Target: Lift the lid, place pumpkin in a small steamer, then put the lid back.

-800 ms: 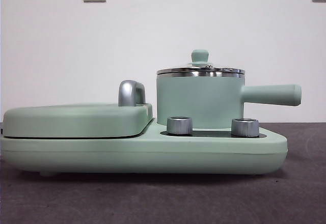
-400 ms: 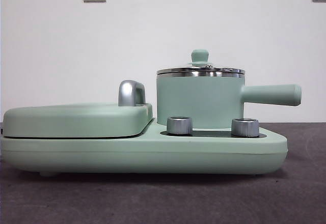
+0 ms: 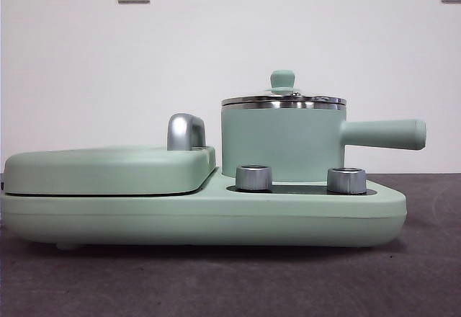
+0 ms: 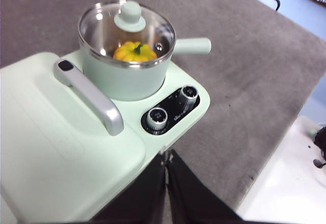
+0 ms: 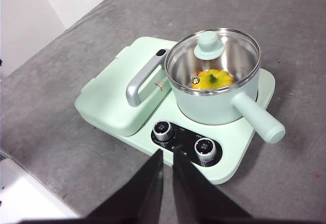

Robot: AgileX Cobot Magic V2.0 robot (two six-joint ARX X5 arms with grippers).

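Note:
The small steamer [image 3: 282,143] stands on the right half of the mint-green appliance base [image 3: 202,212], its long handle pointing right. The glass lid [image 3: 283,98] sits closed on its chrome rim, knob up. Through the glass, both wrist views show the yellow pumpkin [image 4: 135,52] [image 5: 213,79] lying inside the steamer [image 4: 127,51] [image 5: 214,76] under the lid [image 4: 130,16] [image 5: 209,46]. My left gripper [image 4: 166,159] and right gripper [image 5: 168,155] both hang shut, high above and back from the appliance, holding nothing. Neither arm appears in the front view.
A wide flat mint-green cover [image 3: 108,169] with a chrome handle [image 3: 185,131] fills the base's left half. Two silver knobs [image 3: 253,177] [image 3: 346,180] stand in front of the steamer. Grey table cloth surrounds the appliance; the table's edge shows in both wrist views.

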